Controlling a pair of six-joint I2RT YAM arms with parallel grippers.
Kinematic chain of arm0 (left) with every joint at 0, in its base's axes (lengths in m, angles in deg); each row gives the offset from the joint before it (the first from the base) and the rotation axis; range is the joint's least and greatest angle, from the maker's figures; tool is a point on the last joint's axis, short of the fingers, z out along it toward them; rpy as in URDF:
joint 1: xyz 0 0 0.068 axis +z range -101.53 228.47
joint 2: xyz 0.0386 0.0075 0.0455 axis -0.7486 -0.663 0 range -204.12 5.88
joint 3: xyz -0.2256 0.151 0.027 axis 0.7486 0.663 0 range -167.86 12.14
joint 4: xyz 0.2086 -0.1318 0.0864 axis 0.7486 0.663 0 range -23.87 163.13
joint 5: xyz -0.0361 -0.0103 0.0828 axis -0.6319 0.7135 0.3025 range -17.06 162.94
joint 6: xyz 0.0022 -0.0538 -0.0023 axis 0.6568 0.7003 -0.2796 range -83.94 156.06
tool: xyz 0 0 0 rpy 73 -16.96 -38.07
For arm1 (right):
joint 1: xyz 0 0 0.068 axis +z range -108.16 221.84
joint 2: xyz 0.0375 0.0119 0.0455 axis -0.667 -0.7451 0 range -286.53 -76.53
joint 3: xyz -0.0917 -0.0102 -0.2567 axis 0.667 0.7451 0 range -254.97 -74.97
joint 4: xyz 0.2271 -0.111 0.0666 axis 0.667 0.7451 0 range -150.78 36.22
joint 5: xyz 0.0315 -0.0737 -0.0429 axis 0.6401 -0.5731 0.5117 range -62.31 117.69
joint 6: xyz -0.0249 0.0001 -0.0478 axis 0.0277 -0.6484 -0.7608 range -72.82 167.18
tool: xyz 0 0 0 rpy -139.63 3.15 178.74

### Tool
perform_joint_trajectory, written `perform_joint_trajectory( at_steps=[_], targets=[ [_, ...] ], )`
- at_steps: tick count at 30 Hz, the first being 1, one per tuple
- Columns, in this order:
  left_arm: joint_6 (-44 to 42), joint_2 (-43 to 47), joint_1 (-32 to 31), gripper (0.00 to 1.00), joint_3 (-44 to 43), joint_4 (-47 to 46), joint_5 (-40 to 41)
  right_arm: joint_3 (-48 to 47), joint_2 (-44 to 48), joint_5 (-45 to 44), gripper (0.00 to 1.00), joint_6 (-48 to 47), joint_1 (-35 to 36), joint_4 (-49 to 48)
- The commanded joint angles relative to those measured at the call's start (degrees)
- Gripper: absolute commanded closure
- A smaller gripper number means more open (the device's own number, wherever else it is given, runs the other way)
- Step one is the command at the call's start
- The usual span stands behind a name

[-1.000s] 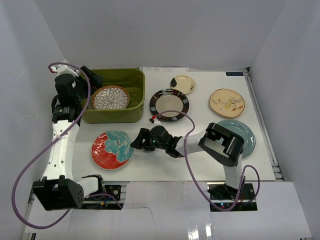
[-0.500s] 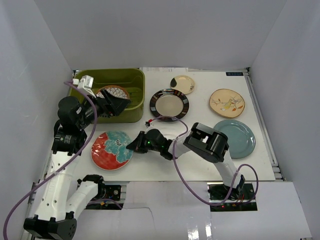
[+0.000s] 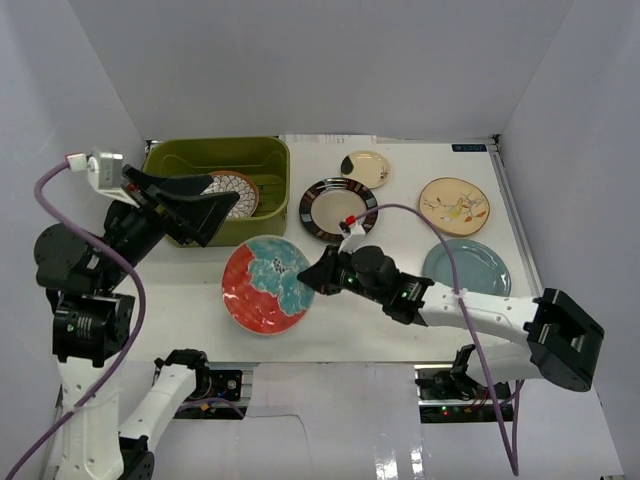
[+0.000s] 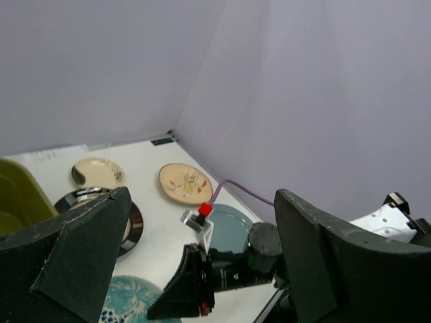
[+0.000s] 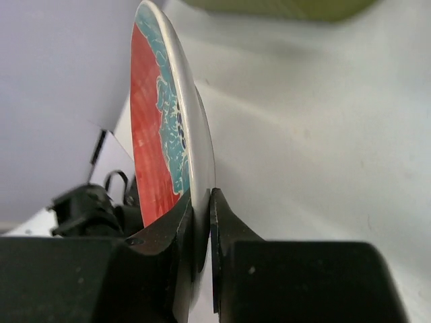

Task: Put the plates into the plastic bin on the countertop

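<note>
My right gripper (image 3: 313, 277) is shut on the rim of the red-and-teal plate (image 3: 265, 285), holding it tilted above the countertop (image 3: 400, 330). In the right wrist view the plate (image 5: 168, 134) stands on edge, pinched between both fingers (image 5: 232, 235). The olive-green plastic bin (image 3: 262, 160) sits at the back left with the floral mandala plate (image 3: 238, 188) inside. My left gripper (image 3: 225, 220) hangs open, raised over the bin's front edge. On the countertop lie the black-rimmed plate (image 3: 338, 208), small cream plate (image 3: 365, 168), bird plate (image 3: 453, 202) and light blue plate (image 3: 470, 268).
White walls close in on the left, back and right. A metal rail (image 3: 525, 250) runs along the countertop's right edge. The right arm's purple cable (image 3: 420, 215) arcs over the area between the black-rimmed plate and the light blue plate.
My right gripper shut on the red-and-teal plate's rim, then lifted it off the countertop and carried it right. My left arm rose out of the bin, still open.
</note>
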Motion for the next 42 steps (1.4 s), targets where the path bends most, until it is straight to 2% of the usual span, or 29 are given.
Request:
perform_joint_trajectory(
  at_steps=[1, 4, 7, 12, 17, 18, 20, 23, 25, 29, 33, 35, 36, 39, 42],
  targets=[
    [0.5, 0.9, -0.1, 0.02, -3.1, -0.4, -2.7, -11.2, 5.4, -2.6, 0.92, -6.7, -3.6, -6.8],
    [0.5, 1.3, -0.8, 0.02, -2.9, -0.3, -2.8, -18.6, 2.4, 1.4, 0.92, -7.1, -7.4, -5.5],
    [1.0, 1.8, -1.0, 0.02, -1.7, -0.3, -2.6, -27.9, -4.5, 2.0, 0.92, -7.8, -9.9, -5.3],
    [1.0, 1.9, -1.8, 0.02, 0.8, -0.4, -1.4, -49.7, -21.6, 1.3, 0.92, -10.1, -11.1, -1.1],
    [-0.4, 1.4, -3.1, 0.02, 1.5, 0.0, -0.3, -67.7, -38.5, -1.2, 0.92, -11.8, -11.2, 2.8],
    [-0.4, 1.2, -3.4, 0.02, 1.5, 0.0, 0.0, -74.0, -40.9, -2.2, 0.92, -12.0, -11.2, 4.1],
    [-0.8, 1.0, -4.0, 0.02, 1.9, 0.1, 0.4, -79.8, -48.2, -1.9, 0.92, -12.7, -11.2, 6.1],
    [-1.2, 0.6, -4.7, 0.02, 2.9, 0.0, 0.8, -94.1, -57.9, -1.9, 0.92, -13.0, -11.3, 12.4],
    [-1.4, 0.5, -5.1, 0.02, 3.3, 0.1, 1.3, -97.4, -60.5, -1.3, 0.92, -12.8, -11.2, 13.6],
    [-1.5, 0.7, -5.3, 0.02, 4.6, -0.1, 2.1, -89.7, -59.8, -2.5, 0.92, -11.6, -11.5, 10.3],
    [-0.5, 1.0, -5.4, 0.02, 6.2, -0.2, 2.7, -89.9, -61.1, -1.9, 0.92, -11.1, -11.7, 12.3],
    [-0.2, 1.1, -5.4, 0.02, 7.5, -0.1, 3.3, -88.8, -61.1, -1.8, 0.84, -10.8, -11.6, 12.6],
    [0.2, 1.2, -5.4, 0.02, 8.1, 0.1, 3.7, -88.4, -61.0, -1.9, 0.62, -10.7, -11.6, 12.7],
    [0.3, 1.1, -5.4, 0.02, 10.5, 1.7, 7.1, -87.0, -59.6, -2.9, 0.25, -11.7, -11.5, 13.8],
    [0.0, 0.7, -5.4, 0.02, 12.4, 3.4, 11.0, -84.9, -56.9, -4.2, 0.06, -13.5, -11.3, 14.1]
  ],
)
